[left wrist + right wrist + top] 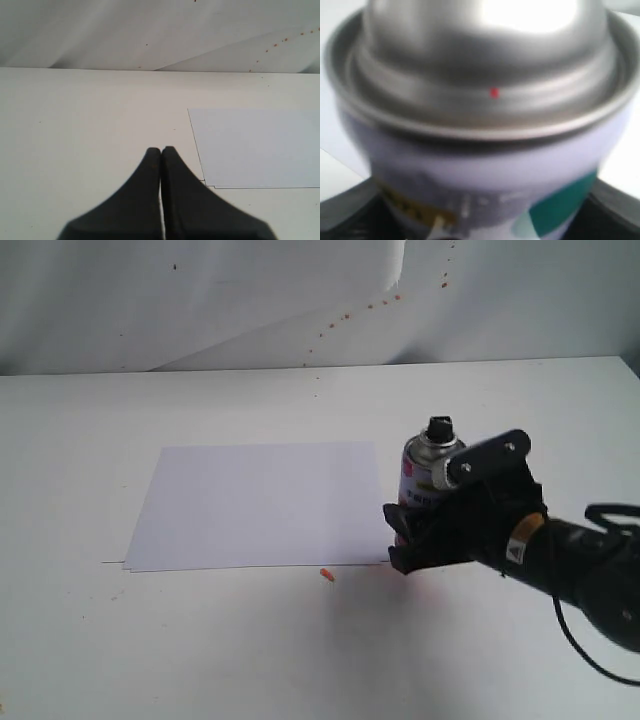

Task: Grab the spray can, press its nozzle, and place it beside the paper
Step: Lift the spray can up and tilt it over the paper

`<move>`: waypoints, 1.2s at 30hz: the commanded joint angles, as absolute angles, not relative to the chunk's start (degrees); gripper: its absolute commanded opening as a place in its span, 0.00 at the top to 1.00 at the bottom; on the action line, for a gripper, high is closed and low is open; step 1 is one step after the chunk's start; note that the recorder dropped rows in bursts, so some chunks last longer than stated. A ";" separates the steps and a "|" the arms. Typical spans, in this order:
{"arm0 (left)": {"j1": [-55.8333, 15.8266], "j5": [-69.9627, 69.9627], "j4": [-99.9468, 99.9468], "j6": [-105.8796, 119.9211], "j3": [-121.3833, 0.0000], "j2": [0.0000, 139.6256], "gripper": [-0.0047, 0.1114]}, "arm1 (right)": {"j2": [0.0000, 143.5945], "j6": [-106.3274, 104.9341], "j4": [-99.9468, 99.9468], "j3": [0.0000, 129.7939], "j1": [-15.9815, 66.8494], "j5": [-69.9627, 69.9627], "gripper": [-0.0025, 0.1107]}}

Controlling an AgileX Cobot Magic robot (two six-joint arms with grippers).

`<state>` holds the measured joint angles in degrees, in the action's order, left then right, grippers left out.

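The spray can (428, 462) stands upright just past the right edge of the paper (260, 502), its black nozzle (439, 427) on top and uncovered. My right gripper (418, 525) is shut on the can's lower body and hides its base, so I cannot tell whether it rests on the table. In the right wrist view the can (480, 150) fills the picture, silver shoulder up, with dark fingers (345, 215) at both sides; the nozzle is out of view there. My left gripper (161, 150) is shut and holds nothing, well away from the paper; the exterior view does not show it.
A small orange scrap (327, 574) lies on the white table (200, 640) just in front of the paper. A wrinkled white backdrop sheet (200, 300) with red-orange specks hangs behind. The right arm's cable (585, 640) loops at the right edge.
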<state>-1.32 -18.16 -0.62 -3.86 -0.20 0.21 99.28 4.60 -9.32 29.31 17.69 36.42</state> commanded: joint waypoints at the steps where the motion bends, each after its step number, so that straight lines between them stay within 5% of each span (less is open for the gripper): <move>1: -1.61 -17.89 -0.82 -4.05 0.00 0.00 0.96 | 94.92 7.12 -17.16 39.96 17.33 20.49 0.98; 6: -1.61 -17.89 -0.82 -4.05 0.00 0.00 0.96 | 94.66 7.24 -21.02 52.71 17.41 1.20 0.98; 17: -1.61 -17.89 -0.82 -4.05 0.00 0.00 0.96 | 97.90 -6.05 -19.24 69.07 20.74 -17.89 0.98; 25: -1.61 -17.89 -0.82 -4.05 0.00 0.00 0.96 | 102.33 -27.19 -1.13 75.75 20.91 -25.13 0.98; 36: -1.61 -17.89 -0.82 -4.05 0.00 0.00 0.96 | 109.71 -29.99 -7.49 81.24 26.76 -27.24 0.98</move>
